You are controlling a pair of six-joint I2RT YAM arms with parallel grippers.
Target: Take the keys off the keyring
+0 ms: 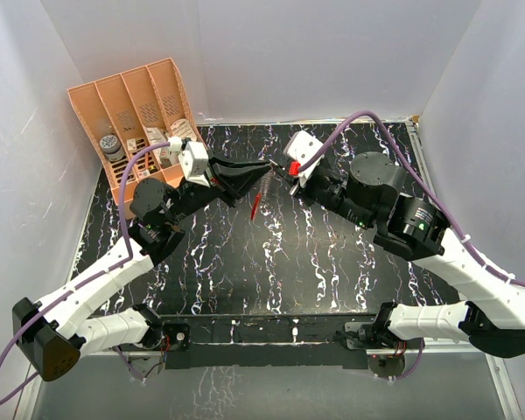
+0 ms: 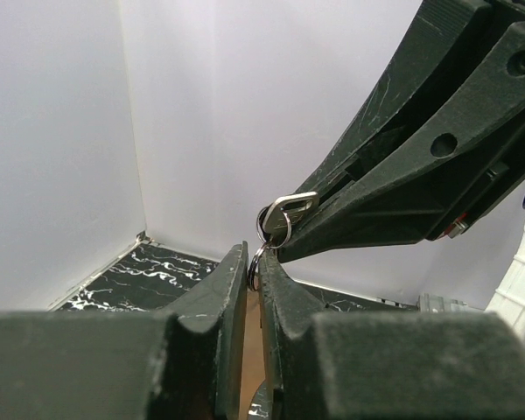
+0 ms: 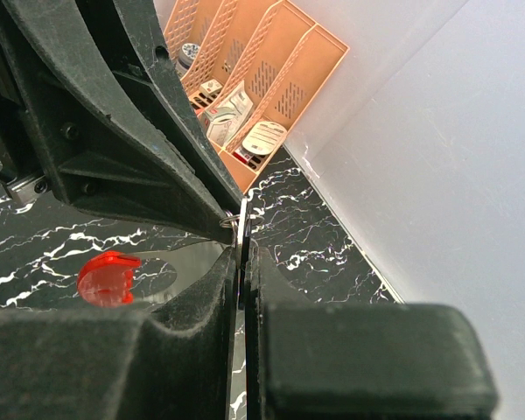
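Observation:
Both grippers meet in mid-air over the back middle of the table. My left gripper (image 1: 264, 171) (image 2: 254, 254) is shut on the keyring's thin metal ring (image 2: 255, 267). The red oval tag (image 1: 256, 204) hangs below it, and also shows in the right wrist view (image 3: 105, 278). My right gripper (image 1: 282, 173) (image 3: 243, 249) is shut on the small silver key (image 2: 287, 210), seen edge-on between its fingers (image 3: 244, 219). The key still sits on the ring, and the two pairs of fingertips almost touch.
A peach organiser (image 1: 131, 96) (image 3: 289, 52) with several small items stands at the back left. White walls close the black marbled table (image 1: 271, 262) on three sides. Both arm bases sit at the near edge.

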